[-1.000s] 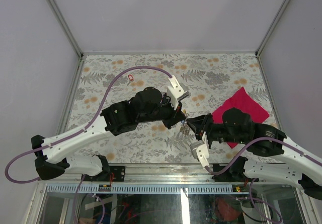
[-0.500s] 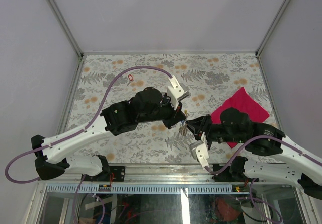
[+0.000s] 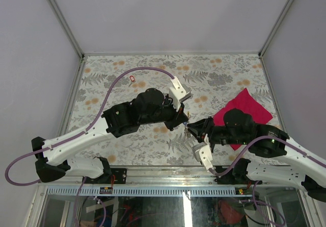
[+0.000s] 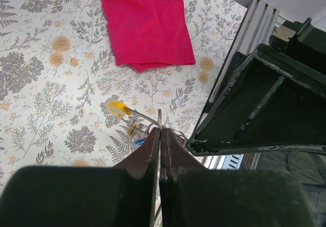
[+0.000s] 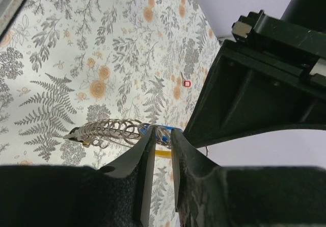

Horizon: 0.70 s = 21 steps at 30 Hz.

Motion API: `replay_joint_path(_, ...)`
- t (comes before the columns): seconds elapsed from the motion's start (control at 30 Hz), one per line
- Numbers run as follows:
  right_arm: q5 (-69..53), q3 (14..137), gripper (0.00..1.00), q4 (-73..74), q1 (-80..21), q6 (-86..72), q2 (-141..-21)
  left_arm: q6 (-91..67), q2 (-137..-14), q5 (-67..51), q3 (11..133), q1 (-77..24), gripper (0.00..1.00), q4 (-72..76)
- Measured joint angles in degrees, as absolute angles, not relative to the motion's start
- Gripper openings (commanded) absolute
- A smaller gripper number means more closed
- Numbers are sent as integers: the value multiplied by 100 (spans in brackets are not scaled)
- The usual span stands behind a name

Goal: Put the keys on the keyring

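The keyring (image 4: 159,121) is a thin silvery loop standing edge-on in the tips of my left gripper (image 4: 161,131), which is shut on it. A yellow-headed key (image 4: 119,108) and a small blue piece (image 4: 138,141) hang from it well above the table. My right gripper (image 5: 159,135) faces the left one, its jaws a narrow gap apart with the coiled chain (image 5: 107,129) of the keyring at the tips. In the top view both grippers meet over the keyring (image 3: 187,122) at mid-table. A red key (image 3: 132,78) lies alone at the far left, and shows small as the red key (image 5: 186,83) in the right wrist view.
A magenta cloth (image 3: 243,109) lies on the floral table (image 3: 219,79) at the right, partly under the right arm. A purple cable (image 3: 147,70) arcs over the left arm. White walls and metal rails (image 3: 66,109) border the table.
The right gripper has shifted slightly left toward the left gripper, and the dangling keys have hardly moved. The left arm has barely moved.
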<state>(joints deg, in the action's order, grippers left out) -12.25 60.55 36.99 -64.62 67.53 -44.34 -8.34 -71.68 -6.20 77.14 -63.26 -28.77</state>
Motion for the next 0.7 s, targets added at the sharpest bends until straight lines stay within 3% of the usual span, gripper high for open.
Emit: replay_joint_path(0.7, -1247, 5968, 23, 3476, -6462, 6652, -4543, -834, -7168, -620, 7714, -6326, 0, -2877)
